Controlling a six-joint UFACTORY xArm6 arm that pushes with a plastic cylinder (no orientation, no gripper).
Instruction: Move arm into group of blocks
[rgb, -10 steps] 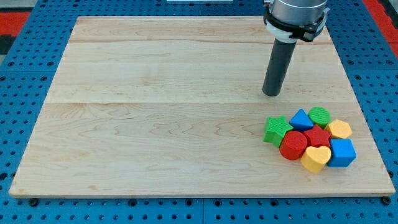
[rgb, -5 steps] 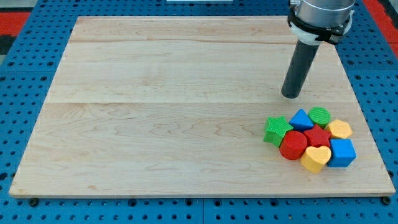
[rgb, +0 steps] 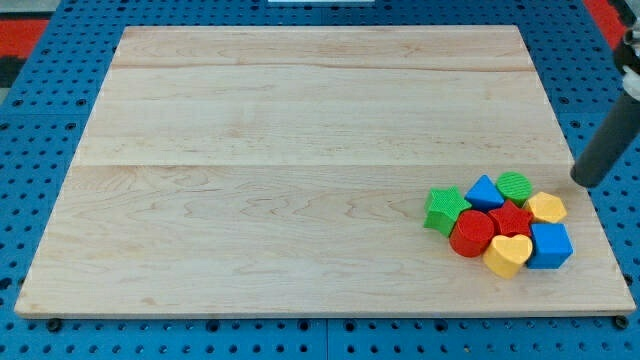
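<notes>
A tight group of blocks sits at the lower right of the wooden board (rgb: 300, 170): a green star (rgb: 444, 209), a blue triangular block (rgb: 485, 192), a green cylinder (rgb: 515, 186), a yellow block (rgb: 547, 208), a red star (rgb: 511, 219), a red cylinder (rgb: 471, 234), a yellow heart (rgb: 508, 254) and a blue cube (rgb: 550, 245). My tip (rgb: 586, 179) is at the board's right edge, up and to the right of the group. It stands apart from the yellow block, touching no block.
The board lies on a blue pegboard base (rgb: 40, 150). A red area (rgb: 25, 32) shows at the top left corner.
My tip has moved to the view's right and slightly down, from above the green star's side of the group to the board's right edge. The blocks have not moved.
</notes>
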